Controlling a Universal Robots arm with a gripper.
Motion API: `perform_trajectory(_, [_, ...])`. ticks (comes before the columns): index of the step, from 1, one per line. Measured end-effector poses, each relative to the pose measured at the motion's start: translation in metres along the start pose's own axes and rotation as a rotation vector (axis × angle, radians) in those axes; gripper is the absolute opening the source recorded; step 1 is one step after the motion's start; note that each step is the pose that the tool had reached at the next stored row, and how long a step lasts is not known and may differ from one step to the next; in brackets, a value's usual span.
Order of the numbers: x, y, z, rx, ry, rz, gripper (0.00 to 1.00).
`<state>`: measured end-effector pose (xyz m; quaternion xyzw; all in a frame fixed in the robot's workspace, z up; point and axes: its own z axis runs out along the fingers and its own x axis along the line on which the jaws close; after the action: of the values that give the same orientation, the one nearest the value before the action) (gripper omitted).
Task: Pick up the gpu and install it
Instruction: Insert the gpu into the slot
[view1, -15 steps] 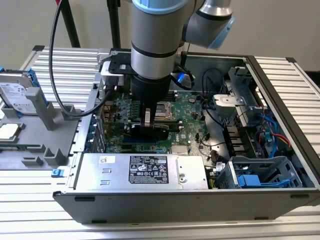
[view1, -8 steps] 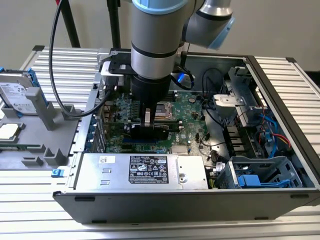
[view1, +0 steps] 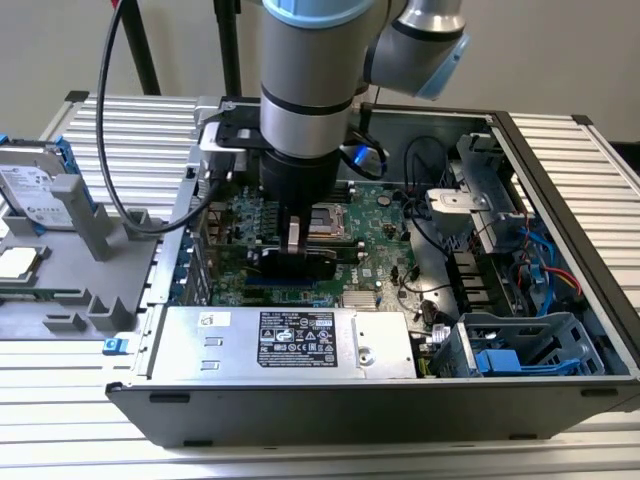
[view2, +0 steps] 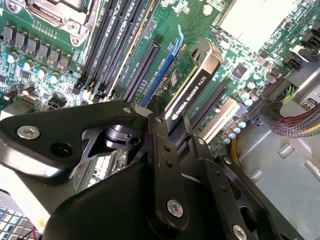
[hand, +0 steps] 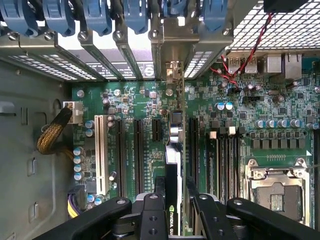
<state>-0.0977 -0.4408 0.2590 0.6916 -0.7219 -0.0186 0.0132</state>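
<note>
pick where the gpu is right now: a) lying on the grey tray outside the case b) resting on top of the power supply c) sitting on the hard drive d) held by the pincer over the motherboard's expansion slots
d: in both wrist views the pincer grips the gpu edge-on above the motherboard, inside the open case.

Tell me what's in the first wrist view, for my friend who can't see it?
The robot's gripper holds the gpu on edge over the green motherboard, lined up along a long slot among other black slots. Blue clips and metal slot covers line the case's back wall beyond.
</note>
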Motion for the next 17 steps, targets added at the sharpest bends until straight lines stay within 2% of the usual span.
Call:
perform_trajectory(4, [-0.0003, 0.004, 0.0003, 0.0004, 0.0, 0.0, 0.0])
perform_trajectory(12, [-0.0009, 0.0042, 0.001, 0.0003, 0.0, 0.0, 0.0])
perform_trajectory(17, [-0.0008, 0.0045, 0.005, -0.0002, 0.0021, 0.0, 0.0])
